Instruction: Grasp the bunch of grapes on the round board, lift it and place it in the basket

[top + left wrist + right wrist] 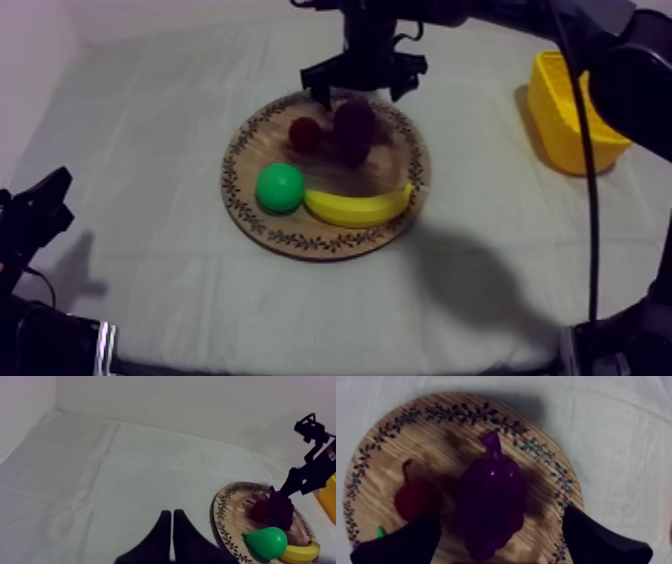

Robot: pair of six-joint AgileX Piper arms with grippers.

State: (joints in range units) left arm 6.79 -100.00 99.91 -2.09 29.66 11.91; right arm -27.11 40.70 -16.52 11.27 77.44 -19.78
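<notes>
While the bunch of grapes (352, 128) lies on the wooden board (290, 235), the right gripper (365, 92) hangs over it, fingers (411, 538) wide apart, holding nothing; the left gripper (172, 518), off the board, is closed to a wedge, empty.

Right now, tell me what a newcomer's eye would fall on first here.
The right gripper hangs open over the purple grapes at the board's far side. Nearer on the board lie a bright green pear and a banana. The yellow basket stands apart, to the board's right.
</notes>
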